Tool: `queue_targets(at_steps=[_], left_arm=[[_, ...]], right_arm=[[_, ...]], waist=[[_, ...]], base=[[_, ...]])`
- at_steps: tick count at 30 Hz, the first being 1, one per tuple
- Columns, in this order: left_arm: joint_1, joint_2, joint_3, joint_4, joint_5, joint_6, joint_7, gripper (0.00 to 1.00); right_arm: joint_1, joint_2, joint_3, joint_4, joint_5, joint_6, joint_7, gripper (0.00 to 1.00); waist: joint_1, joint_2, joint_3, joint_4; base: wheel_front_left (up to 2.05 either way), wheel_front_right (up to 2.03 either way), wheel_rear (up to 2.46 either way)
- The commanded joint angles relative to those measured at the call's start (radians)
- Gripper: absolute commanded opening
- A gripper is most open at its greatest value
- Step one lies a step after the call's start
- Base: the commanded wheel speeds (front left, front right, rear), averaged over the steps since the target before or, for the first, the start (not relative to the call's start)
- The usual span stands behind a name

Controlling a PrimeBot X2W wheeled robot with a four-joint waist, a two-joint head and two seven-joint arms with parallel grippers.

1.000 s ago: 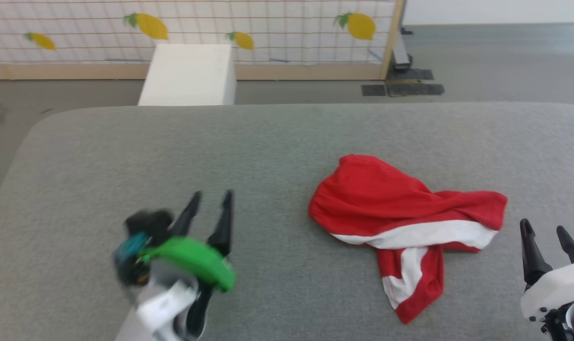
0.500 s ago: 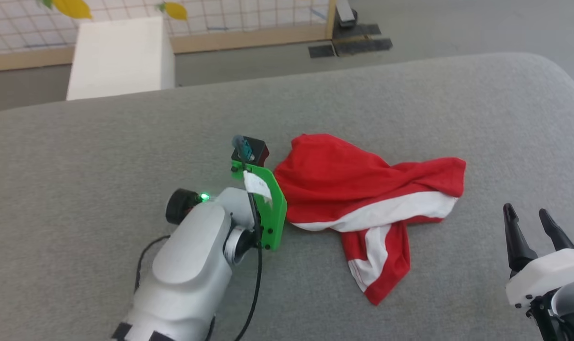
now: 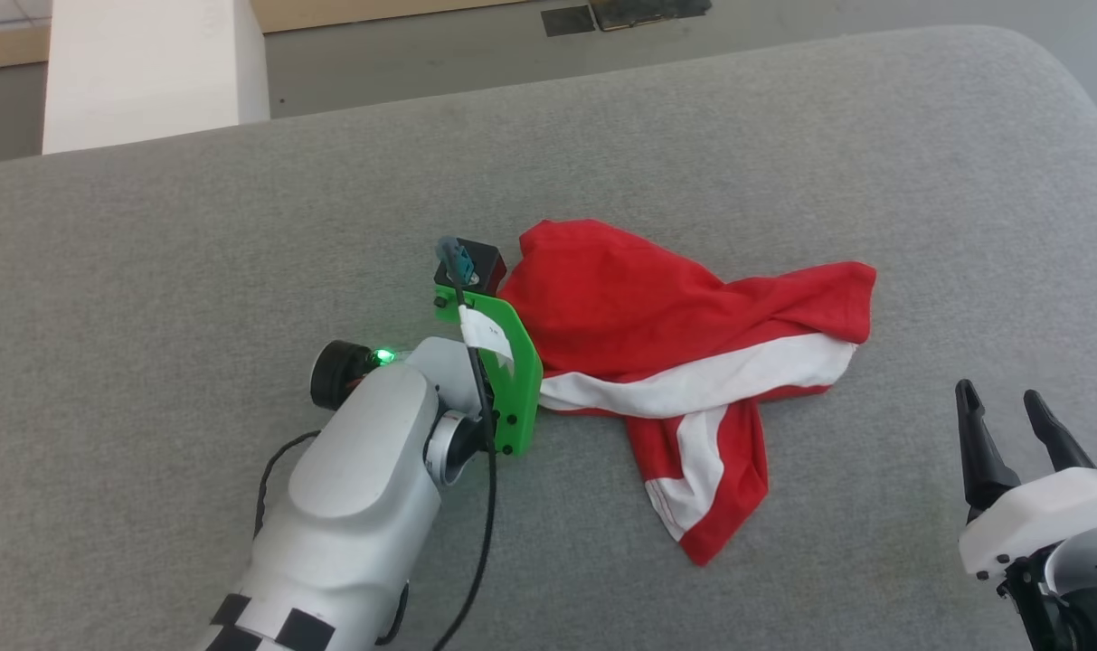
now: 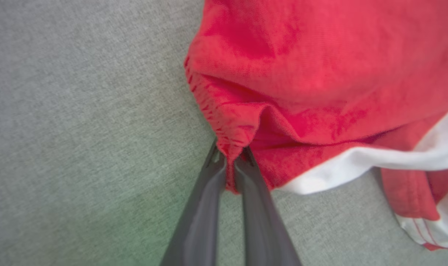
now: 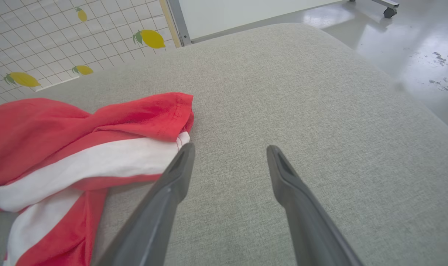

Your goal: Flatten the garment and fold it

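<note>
Garment (image 3: 684,334) is seen crumpled nr ctr of grey padded surface (image 3: 783,136); nothing flattened or folded yet. Waistband edge is pinched by left gripper (image 4: 231,155), jaws closed on fabric. Right gripper (image 5: 230,147) is held wide apart, empty, just beside the hem.

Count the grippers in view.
2. The left gripper pinches the shorts at their gathered edge; the right gripper, fingers apart, is beside their right end.

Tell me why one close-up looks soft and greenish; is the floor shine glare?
Left wrist view: out of focus, the garment and left gripper soft-edged; green cast on the grey surface, probably from the green lamp in the head view. Right wrist view: sharp; yes, glare on the floor.
</note>
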Motion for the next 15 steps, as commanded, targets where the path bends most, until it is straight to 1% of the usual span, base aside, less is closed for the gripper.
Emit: queue_targets(at_steps=[1, 3, 9, 12, 15], left_arm=[[0.000, 0.000, 0.006, 0.010, -0.016, -0.001, -0.011, 0.00], [-0.010, -0.005, 0.033, -0.006, -0.044, 0.005, -0.053, 0.00], [-0.025, -0.010, 0.117, -0.081, -0.108, 0.044, -0.178, 0.00], [0.005, 0.001, 0.157, -0.133, -0.125, 0.069, -0.229, 0.00], [0.076, 0.026, 0.189, -0.181, -0.137, 0.100, -0.249, 0.00]], right_arm=[[-0.017, 0.001, 0.002, 0.003, -0.010, -0.002, -0.004, 1.00], [-0.017, 0.001, 0.001, 0.004, -0.016, -0.002, 0.000, 1.00], [-0.002, 0.001, -0.003, 0.007, -0.035, -0.002, 0.018, 1.00], [0.010, 0.001, -0.004, 0.005, -0.040, -0.002, 0.027, 1.00], [0.019, 0.001, -0.002, 0.003, -0.040, -0.002, 0.032, 1.00]], waist=[[-0.0001, -0.0001, -0.011, 0.023], [-0.0001, -0.0001, -0.025, 0.042], [-0.0001, -0.0001, -0.080, 0.108], [-0.0001, -0.0001, -0.100, 0.146], [-0.0001, -0.0001, -0.113, 0.181]], base=[[0.00, 0.00, 0.00], [0.00, 0.00, 0.00], [0.00, 0.00, 0.00], [0.00, 0.00, 0.00], [0.00, 0.00, 0.00]])
